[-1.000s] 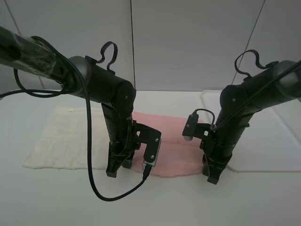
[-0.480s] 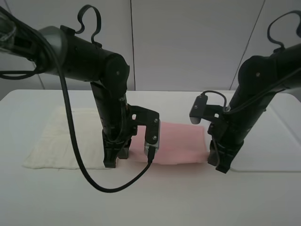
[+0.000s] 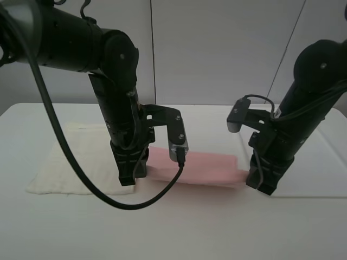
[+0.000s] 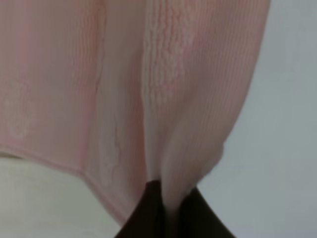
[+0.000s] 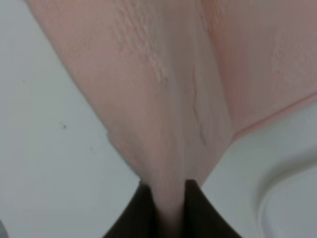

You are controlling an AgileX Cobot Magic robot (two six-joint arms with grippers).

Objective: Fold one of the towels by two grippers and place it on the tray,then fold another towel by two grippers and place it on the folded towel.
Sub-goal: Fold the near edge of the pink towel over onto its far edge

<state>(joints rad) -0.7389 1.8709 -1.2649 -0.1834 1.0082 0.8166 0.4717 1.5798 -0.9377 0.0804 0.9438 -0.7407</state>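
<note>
The pink towel lies as a narrow band across the table between both arms, its near edge lifted. My left gripper is shut on the band's left corner, and in the left wrist view the black jaws pinch a pleat of pink cloth. At the right corner my right gripper is likewise shut, and its wrist view shows the gripper closed on the pink cloth. The cream-white towel lies flat at the left. Behind the right arm sits the white tray.
Bare white table spreads in front of the towels. The tray's rounded rim sits close beside the right gripper. The cream-white towel's edge lies right next to the left gripper. Black cables loop low from the left arm.
Both arms have risen and stand more upright, carrying the pink towel's near edge up and back. The visible pink area has shrunk from a broad sheet to a narrow band.
</note>
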